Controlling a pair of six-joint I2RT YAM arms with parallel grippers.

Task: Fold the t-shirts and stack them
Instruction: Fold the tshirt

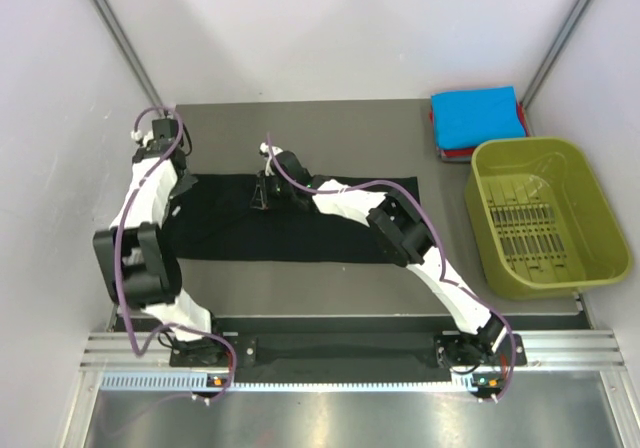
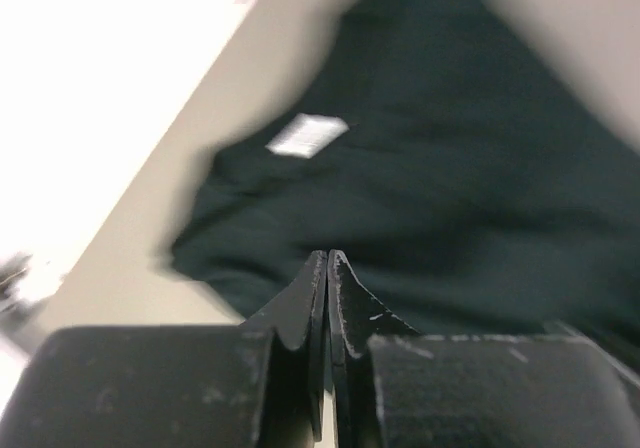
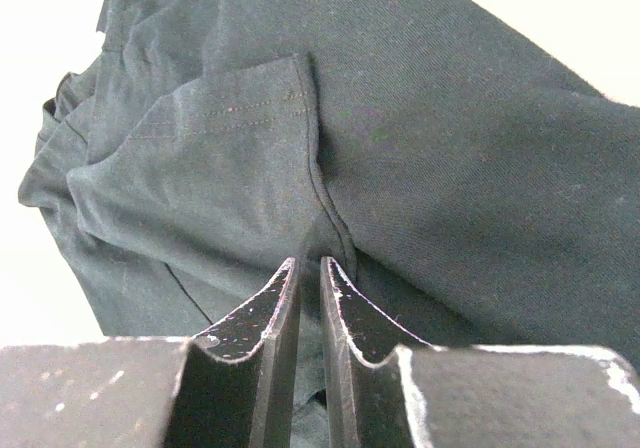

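Black cloth, a long folded t-shirt (image 1: 300,220), lies flat mid-counter (image 1: 330,128), bare grey surface beyond at 12 o'clock. Left claw (image 1: 160,138) is pressed together at its 9 o'clock end; right claw (image 1: 268,190), nearly closed, is empty over the cloth. Blue and red folded shirts (image 1: 478,120) and an olive basket (image 1: 545,213) crowd 2 o'clock.

The white label (image 2: 307,134) on the black t-shirt (image 2: 450,198) is too blurred to read.

A robotics lab test cell: plain white panels wall in a grey table (image 1: 330,133) on the left, far and right sides, with bare metal struts in the far corners. Two white arms are bolted to an aluminium rail (image 1: 340,363) along the near edge, purple cables looping freely.
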